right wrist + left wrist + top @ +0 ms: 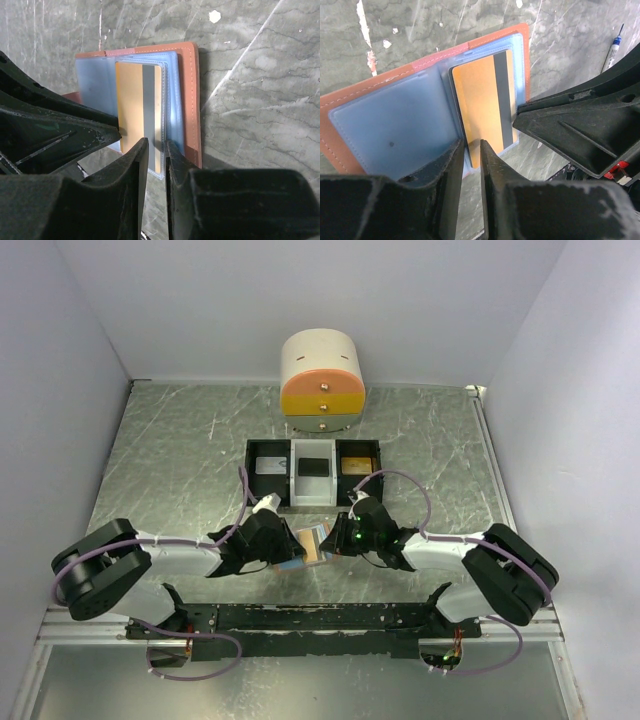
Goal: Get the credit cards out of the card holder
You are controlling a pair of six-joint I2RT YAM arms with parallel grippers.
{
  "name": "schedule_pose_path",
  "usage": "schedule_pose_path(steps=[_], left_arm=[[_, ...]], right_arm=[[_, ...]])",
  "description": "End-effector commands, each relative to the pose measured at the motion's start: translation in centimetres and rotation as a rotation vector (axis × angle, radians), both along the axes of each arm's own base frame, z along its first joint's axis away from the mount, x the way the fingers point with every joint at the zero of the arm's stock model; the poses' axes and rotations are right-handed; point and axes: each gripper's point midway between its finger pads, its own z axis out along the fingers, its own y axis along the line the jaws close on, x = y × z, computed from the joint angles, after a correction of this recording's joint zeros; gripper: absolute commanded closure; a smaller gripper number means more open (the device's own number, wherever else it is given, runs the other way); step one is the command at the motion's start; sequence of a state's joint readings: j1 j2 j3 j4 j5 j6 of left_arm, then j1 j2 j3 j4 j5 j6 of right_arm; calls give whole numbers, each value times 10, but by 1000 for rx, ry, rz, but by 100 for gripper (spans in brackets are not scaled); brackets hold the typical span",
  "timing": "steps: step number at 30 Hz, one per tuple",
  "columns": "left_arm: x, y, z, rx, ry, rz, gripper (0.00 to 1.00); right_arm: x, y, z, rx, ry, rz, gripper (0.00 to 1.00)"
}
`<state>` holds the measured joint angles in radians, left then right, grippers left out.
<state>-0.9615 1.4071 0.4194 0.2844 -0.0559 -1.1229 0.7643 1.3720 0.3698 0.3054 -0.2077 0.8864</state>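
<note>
The tan-brown card holder (305, 538) lies open between my two grippers, its blue lining up (395, 130) (187, 100). An orange-gold card (480, 105) (129, 105) with a dark stripe sits in its clear sleeve. My left gripper (285, 545) (472, 147) has its jaws nearly closed on the holder's lower edge by the fold. My right gripper (335, 540) (157, 146) pinches the striped end of the card and its sleeve. A light grey card (270, 465) and a black card (313, 467) lie in the tray compartments.
A black-and-white compartment tray (248, 475) stands just behind the holder; its right compartment holds a gold item (355, 465). A round cream and orange drawer box (321, 385) stands at the back. A blue-white pen (614, 50) lies on the table. White walls enclose the sides.
</note>
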Motion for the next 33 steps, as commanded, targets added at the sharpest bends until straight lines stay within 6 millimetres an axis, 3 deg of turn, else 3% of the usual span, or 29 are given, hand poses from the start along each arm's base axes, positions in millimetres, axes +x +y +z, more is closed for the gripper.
schedule_pose_path(steps=[1, 10, 17, 21, 26, 31, 33], left_arm=[[0, -7, 6, -37, -13, -10, 71], [1, 0, 2, -9, -8, 13, 84], [-1, 2, -2, 11, 3, 11, 92], [-1, 4, -2, 12, 4, 18, 93], [-2, 7, -2, 19, 3, 24, 93], [-1, 8, 0, 17, -1, 31, 93], [-1, 8, 1, 17, -5, 27, 93]], right_arm=[[1, -2, 0, -11, 6, -10, 81], [1, 0, 1, -11, 8, 4, 81], [16, -9, 12, -105, -62, -15, 80], [23, -9, 23, -125, -100, -9, 77], [19, 6, 29, -77, -101, 71, 74], [12, 19, 20, -41, -55, 138, 74], [14, 14, 10, -82, -33, 113, 75]])
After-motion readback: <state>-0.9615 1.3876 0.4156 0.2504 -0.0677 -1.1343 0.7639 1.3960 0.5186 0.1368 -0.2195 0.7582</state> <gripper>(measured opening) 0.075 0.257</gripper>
